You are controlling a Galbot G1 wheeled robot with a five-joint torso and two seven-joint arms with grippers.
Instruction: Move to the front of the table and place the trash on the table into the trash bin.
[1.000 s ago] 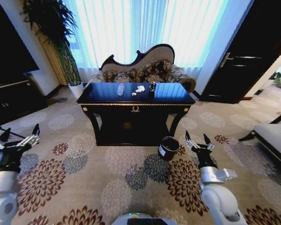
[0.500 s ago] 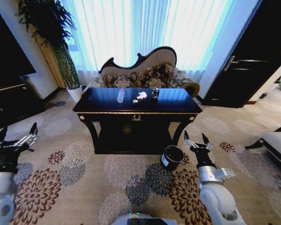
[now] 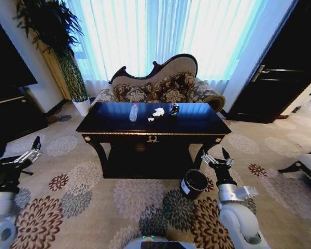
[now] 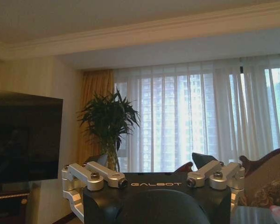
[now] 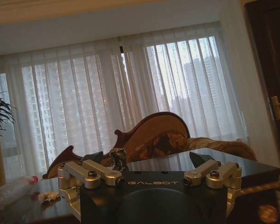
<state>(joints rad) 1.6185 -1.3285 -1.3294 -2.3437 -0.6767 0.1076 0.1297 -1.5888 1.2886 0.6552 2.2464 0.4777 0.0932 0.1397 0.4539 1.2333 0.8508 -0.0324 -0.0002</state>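
The right gripper (image 3: 216, 157) is held level, a little higher than the tabletop, with its two fingers spread apart and nothing between them, pointing toward the table (image 3: 151, 134). Below it, on its inner side and a little nearer the robot, stands the trash bin (image 3: 194, 183), upright on the floor at the table's front right leg. Ahead of this gripper and lower, on the glossy tabletop, lies the trash: the dark silvery ball (image 3: 174, 109) closest to it, then the white wadded paper (image 3: 158, 112), then the clear plastic bottle (image 3: 133, 112) farthest across, all near the table's back edge and apart from each other. From the right wrist camera the ball (image 5: 118, 158) sits just past the spread fingers, with the bottle (image 5: 11, 191) lying well off to one side. The left gripper (image 3: 16, 154) is held out wide on the other side, also released and empty, well apart from the table and short of its front left corner. Behind the table is a sofa (image 3: 158, 85), with a potted plant (image 3: 57, 36) beyond the left gripper.
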